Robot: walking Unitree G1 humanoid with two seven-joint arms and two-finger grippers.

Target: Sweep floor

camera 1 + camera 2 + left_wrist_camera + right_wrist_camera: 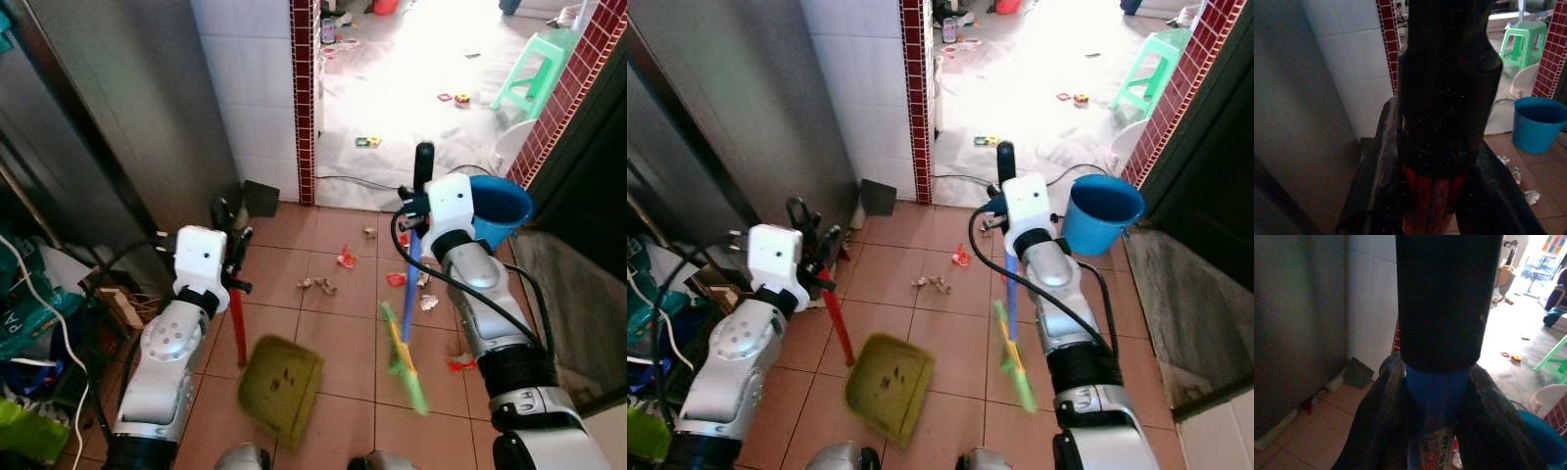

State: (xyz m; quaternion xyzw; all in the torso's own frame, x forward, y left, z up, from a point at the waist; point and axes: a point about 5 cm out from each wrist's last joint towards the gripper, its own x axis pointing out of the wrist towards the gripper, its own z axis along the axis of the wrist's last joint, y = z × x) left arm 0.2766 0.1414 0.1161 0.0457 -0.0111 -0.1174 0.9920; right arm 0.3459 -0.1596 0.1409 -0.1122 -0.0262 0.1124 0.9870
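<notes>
While both arms are reaching out over the tiled floor [333,333], the robot is holding a dustpan and a broom above scattered litter.

Biggest of the loose things, the blue bucket [500,209] is standing by the doorway on the robot's right, just beside the right arm. Next, the green dustpan [282,385] is resting low near the floor at the end of its red handle [237,323], which the left gripper [231,235] is clamping with its fingers closed tight around the black grip. To its right, the right gripper [419,201] is squeezing the blue broom handle [411,269] just under its black cap, the green broom head [405,360] hanging tilted beside the dustpan. Scraps of litter [318,285] are lying on the tiles between the two grippers.
</notes>
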